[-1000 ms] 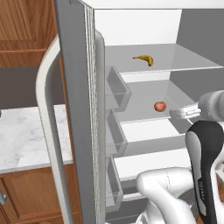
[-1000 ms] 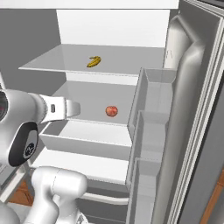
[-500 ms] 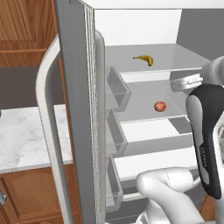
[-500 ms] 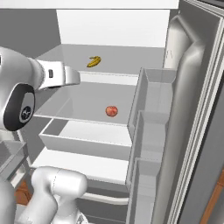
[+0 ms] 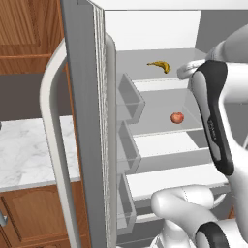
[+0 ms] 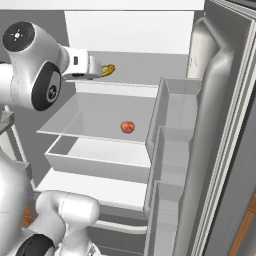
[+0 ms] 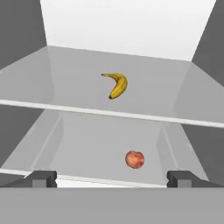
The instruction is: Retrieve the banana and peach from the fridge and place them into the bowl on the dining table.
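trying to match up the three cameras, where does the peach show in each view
Left base view: the peach is right of centre, on the middle fridge shelf, beside the arm.
Right base view: the peach is at centre, on the same shelf, left of the door bins.
Hand view: the peach is low, right of centre.
Shared landmark: the banana on the shelf above.

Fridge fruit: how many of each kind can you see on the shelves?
Banana: 1
Peach: 1
Total: 2 fruits, each on its own fridge shelf, banana above peach.
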